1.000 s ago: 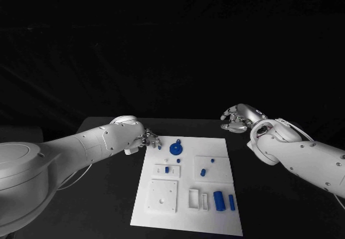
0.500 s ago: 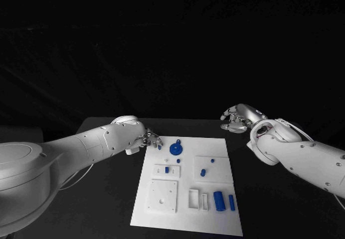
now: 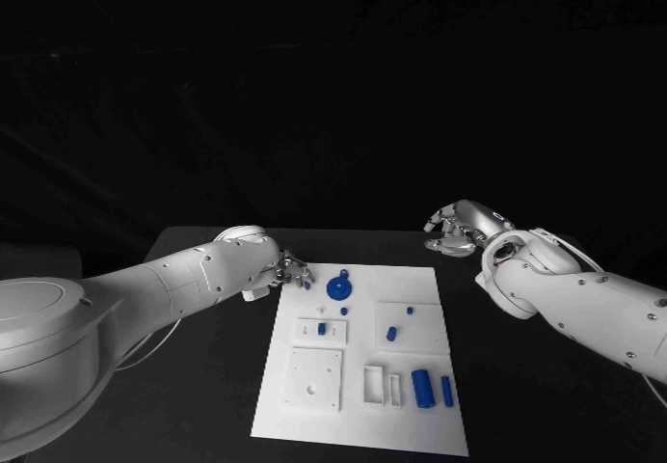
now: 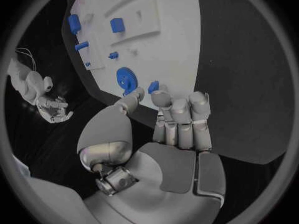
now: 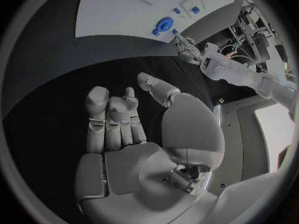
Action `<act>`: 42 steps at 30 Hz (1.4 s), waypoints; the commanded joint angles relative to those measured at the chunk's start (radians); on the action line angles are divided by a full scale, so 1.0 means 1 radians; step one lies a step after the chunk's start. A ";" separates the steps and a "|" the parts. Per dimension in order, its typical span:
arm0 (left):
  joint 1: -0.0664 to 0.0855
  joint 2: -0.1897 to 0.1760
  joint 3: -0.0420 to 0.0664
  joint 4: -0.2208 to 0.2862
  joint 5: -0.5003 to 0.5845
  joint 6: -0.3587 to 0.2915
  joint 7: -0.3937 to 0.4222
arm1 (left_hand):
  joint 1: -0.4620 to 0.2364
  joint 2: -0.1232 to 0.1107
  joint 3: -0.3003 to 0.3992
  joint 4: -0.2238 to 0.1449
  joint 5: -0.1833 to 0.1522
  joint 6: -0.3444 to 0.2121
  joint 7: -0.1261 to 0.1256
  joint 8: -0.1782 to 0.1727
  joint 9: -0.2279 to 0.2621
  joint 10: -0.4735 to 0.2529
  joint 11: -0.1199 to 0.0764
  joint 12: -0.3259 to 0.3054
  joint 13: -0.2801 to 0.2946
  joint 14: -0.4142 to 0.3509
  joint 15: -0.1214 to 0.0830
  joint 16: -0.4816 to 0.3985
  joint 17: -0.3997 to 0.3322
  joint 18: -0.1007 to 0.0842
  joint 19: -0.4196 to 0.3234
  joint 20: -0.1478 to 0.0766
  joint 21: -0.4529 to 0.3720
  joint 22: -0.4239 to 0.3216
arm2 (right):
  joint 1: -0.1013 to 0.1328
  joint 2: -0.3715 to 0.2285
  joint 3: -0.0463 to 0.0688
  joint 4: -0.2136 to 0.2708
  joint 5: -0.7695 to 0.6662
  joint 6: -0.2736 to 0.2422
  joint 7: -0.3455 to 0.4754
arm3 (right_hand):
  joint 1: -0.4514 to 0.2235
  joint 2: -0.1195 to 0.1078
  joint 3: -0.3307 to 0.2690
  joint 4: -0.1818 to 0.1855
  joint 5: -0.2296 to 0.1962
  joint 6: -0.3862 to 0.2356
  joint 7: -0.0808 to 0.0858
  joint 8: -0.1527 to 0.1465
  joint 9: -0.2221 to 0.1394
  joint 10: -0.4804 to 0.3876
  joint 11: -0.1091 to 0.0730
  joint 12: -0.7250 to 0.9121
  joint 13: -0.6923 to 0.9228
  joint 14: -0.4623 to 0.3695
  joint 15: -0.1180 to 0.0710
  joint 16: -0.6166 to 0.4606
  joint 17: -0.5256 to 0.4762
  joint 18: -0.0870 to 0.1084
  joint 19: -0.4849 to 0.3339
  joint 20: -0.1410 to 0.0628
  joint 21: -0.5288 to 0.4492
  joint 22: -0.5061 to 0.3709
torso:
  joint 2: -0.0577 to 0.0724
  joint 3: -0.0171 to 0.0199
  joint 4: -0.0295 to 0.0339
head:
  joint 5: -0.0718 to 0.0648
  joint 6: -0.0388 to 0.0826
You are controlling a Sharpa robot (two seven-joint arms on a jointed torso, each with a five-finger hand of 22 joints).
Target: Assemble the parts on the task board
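Black tabletop [image 3: 208,386] under two white arms, with dark open surface to either side of the work: judged room enough for both arms to swing in from the flanks.

White rectangular task board [image 3: 361,424] laid lengthwise in the middle, near end toward the robot, long edges well inside the tabletop's margins. Probably set there so that either arm can reach it.

Left robot hand [image 3: 285,270] poised at the board's far left corner, thumb and fingertips still apart at a small blue peg-like part [image 4: 153,87] resting on the board. Hand low and close to the edge, most likely for a short carry to a seat.

Right robot hand [image 3: 452,231] parked over bare tabletop beyond the far right corner, fingers curled inward around nothing, thumb standing off to one side. Apparently kept back, well apart from the board, to leave the left arm a free path.

White square plate with a hole [image 3: 314,378] raised near the board's near left.

Round blue toothed disc [image 3: 339,286] flat on the board, just beside the peg-like part: the closest obstacle to any inward move.

Two blue blocks [image 3: 422,388] lying flat near the right long edge at the near end, well apart from both hands.
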 commanded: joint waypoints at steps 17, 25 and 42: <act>-0.002 0.013 0.000 -0.017 0.022 0.020 0.020 | 0.008 0.040 -0.005 -0.027 -0.003 0.001 0.007 -0.008 -0.004 -0.004 0.008 0.007 0.004 -0.004 0.005 0.007 0.001 0.023 -0.015 -0.085 0.011 0.017 | 0.000 0.005 0.001 0.000 -0.003 0.013 0.008 | 0.002 0.009 -0.003 0.001 0.005 0.000 0.010 -0.004 -0.002 0.003 -0.006 0.004 -0.002 0.008 0.002 -0.005 0.002 0.069 0.003 -0.006 -0.005 0.002 | 0.000 0.0000 0.0009 | -0.002 0.000; -0.009 0.021 0.000 -0.026 0.026 0.028 0.021 | 0.021 0.067 -0.005 -0.054 -0.003 0.002 0.008 -0.009 -0.006 -0.005 0.009 0.008 0.005 -0.005 0.006 0.008 0.001 0.024 -0.019 -0.084 0.014 0.016 | 0.000 0.006 0.001 0.002 -0.003 0.014 0.008 | 0.002 0.009 -0.003 0.002 0.005 0.000 0.010 -0.004 -0.002 0.004 -0.006 0.004 -0.002 0.008 0.002 -0.006 0.002 0.069 0.003 -0.006 -0.005 0.002 | 0.000 0.0002 0.0001 | -0.003 -0.002; -0.014 0.025 0.000 -0.041 0.037 0.026 0.028 | 0.028 0.088 -0.005 -0.070 -0.003 0.003 0.009 -0.010 -0.007 -0.005 0.010 0.008 0.006 -0.004 0.007 0.011 0.001 0.025 -0.019 -0.082 0.017 0.015 | 0.000 0.007 0.001 0.002 -0.003 0.014 0.008 | 0.001 0.010 -0.003 0.002 0.005 0.001 0.010 -0.004 -0.002 0.004 -0.006 0.005 -0.003 0.008 0.002 -0.006 0.002 0.069 0.004 -0.006 -0.005 0.002 | 0.000 -0.0004 0.0010 | -0.005 -0.004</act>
